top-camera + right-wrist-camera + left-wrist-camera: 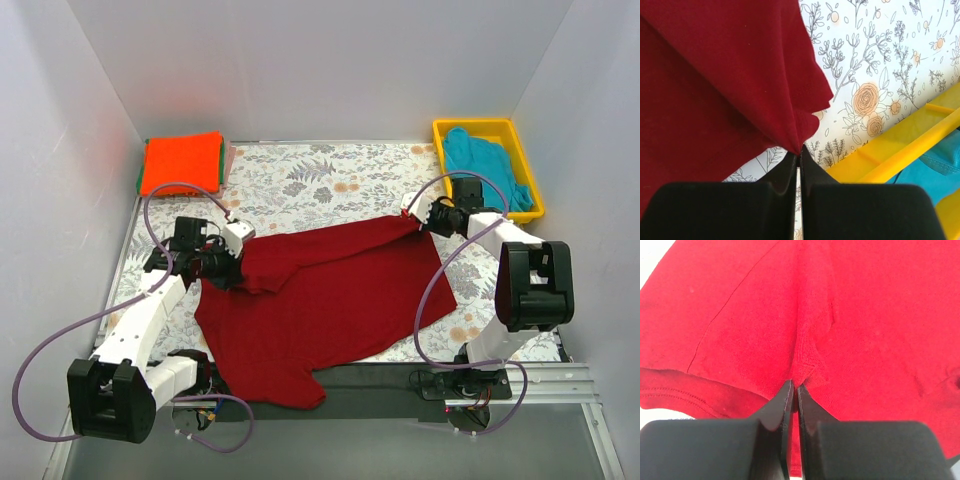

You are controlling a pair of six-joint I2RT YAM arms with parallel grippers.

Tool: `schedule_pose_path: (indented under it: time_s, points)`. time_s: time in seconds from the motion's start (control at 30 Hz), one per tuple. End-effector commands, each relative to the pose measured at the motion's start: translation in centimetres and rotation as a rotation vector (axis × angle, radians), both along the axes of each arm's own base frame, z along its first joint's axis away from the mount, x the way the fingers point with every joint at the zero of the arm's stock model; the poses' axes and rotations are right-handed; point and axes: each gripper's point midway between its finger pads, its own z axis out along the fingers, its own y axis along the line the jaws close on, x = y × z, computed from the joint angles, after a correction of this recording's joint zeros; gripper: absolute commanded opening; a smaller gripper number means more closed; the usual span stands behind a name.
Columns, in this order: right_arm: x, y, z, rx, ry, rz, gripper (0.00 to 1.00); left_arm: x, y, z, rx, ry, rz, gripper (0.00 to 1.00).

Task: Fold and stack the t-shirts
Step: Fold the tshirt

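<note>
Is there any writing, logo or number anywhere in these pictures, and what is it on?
No readable text anywhere. The maroon t-shirt, folded orange t-shirt, teal t-shirt, yellow bin and flowered tablecloth bear no lettering. Any marking on the arm bases is too small to tell.

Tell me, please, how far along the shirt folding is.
Done: an orange-red shirt lies folded at the far-left corner. In hand: the left end effector and right end effector are shut on the maroon shirt, lying unfolded. Left: folding it, then the teal shirt in the yellow bin.
</note>
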Motion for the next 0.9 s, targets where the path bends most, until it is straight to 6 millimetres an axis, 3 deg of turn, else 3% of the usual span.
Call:
schedule_pose_path:
  time_s: [0.0, 0.1, 0.33, 0.53, 0.57, 0.63, 0.67, 0.77, 0.87]
  points:
    - [2.8, -0.5, 2.9, 0.007, -0.063, -0.038, 0.01, 0.8, -1.0, 2.3, -0.052, -0.026, -0.002, 0.0]
    - [4.3, -0.5, 4.7, 0.031, -0.1, -0.054, 0.01, 1.5, -0.9, 3.2, -0.053, -0.049, 0.014, 0.0]
    - [6.7, 0.3, 5.9, 0.092, -0.111, -0.073, 0.01, 4.6, -0.4, 5.4, -0.05, -0.127, 0.096, 0.0]
    - [8.3, 0.9, 5.9, 0.125, -0.106, -0.099, 0.01, 12.1, 3.2, 9.8, -0.06, -0.267, 0.263, 0.0]
    - [8.9, 1.2, 6.4, 0.143, -0.112, -0.111, 0.01, 13.2, 4.7, 10.4, -0.072, -0.277, 0.314, 0.0]
    - [9.7, 1.5, 6.3, 0.155, -0.115, -0.118, 0.01, 15.4, 5.1, 12.6, -0.094, -0.327, 0.32, 0.0]
    - [9.9, 1.8, 6.3, 0.16, -0.113, -0.119, 0.01, 16.3, 5.3, 12.3, -0.095, -0.316, 0.325, 0.0]
    - [10.8, 2.6, 6.1, 0.162, -0.118, -0.112, 0.01, 18.0, 5.1, 12.9, -0.11, -0.329, 0.316, 0.0]
    - [11.4, 3.2, 5.8, 0.158, -0.117, -0.104, 0.01, 18.3, 4.8, 12.9, -0.119, -0.326, 0.297, 0.0]
